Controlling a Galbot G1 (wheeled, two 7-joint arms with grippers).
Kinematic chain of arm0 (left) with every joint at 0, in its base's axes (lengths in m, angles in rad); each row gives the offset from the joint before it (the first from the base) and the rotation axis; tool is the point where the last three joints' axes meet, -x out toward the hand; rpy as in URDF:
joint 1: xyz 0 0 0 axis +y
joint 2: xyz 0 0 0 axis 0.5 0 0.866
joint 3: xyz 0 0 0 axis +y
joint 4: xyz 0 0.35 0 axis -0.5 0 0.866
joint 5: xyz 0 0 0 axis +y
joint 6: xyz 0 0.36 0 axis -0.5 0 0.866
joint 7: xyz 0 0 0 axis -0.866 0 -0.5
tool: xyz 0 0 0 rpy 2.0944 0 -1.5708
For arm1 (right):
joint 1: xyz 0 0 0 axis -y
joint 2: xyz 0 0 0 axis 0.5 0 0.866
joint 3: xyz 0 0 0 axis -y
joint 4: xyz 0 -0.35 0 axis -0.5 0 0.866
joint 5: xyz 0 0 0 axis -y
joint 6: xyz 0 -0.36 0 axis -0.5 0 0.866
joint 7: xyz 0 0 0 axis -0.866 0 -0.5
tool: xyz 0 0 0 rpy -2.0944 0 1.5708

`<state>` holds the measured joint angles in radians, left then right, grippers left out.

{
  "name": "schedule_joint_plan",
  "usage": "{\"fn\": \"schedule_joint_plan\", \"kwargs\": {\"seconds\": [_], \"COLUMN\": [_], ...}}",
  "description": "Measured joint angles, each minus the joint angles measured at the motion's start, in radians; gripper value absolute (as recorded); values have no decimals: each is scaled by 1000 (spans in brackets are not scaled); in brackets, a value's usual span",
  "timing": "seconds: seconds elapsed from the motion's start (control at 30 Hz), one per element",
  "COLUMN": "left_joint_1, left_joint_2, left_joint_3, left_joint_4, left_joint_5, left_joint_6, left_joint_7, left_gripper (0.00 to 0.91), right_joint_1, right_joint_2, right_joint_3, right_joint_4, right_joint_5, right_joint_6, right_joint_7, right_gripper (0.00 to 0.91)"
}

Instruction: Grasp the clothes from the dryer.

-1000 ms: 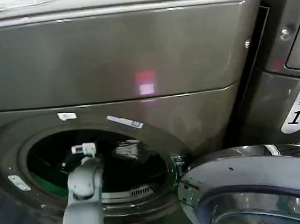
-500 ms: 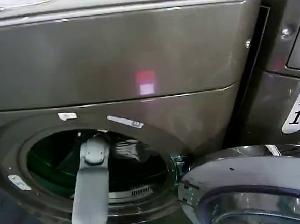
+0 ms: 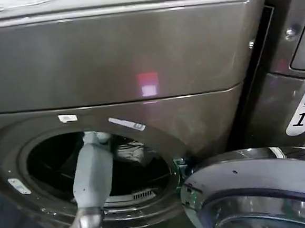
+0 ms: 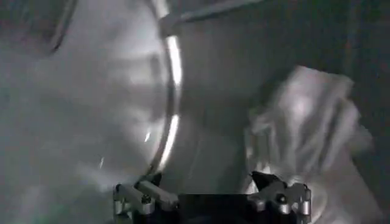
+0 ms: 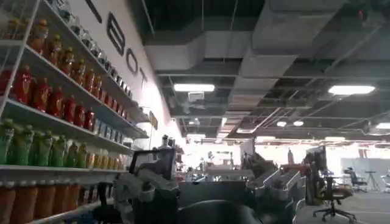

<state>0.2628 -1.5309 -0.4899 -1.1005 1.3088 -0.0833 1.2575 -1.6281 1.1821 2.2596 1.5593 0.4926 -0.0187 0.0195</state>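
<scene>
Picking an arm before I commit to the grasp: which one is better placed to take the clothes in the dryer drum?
The left. Its arm reaches through the dryer porthole, and the left gripper is open right by the clothes. The right gripper points out into the room.

My left arm now reaches deeper into the dryer drum, its tip higher, near the opening's upper rim.

A large indoor hall with shelves of bottled drinks along one wall, ceiling light panels overhead, and an office chair.
</scene>
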Motion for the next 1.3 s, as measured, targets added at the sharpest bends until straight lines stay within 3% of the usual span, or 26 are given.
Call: {"fn": "schedule_joint_plan", "kwargs": {"seconds": [0.27, 1.3], "left_joint_1": [-52, -101], "left_joint_2": [21, 45], "left_joint_3": [51, 82], "left_joint_4": [110, 456], "left_joint_5": [21, -116], "left_joint_6": [-78, -36], "left_joint_7": [47, 4], "left_gripper": [907, 907], "right_joint_1": [12, 13], "right_joint_2": [9, 13], "right_joint_3": [-16, -37], "right_joint_4": [5, 6], "right_joint_5": [-11, -18], "right_joint_6": [7, 14], "right_joint_7": [0, 1], "right_gripper": [907, 907]}}
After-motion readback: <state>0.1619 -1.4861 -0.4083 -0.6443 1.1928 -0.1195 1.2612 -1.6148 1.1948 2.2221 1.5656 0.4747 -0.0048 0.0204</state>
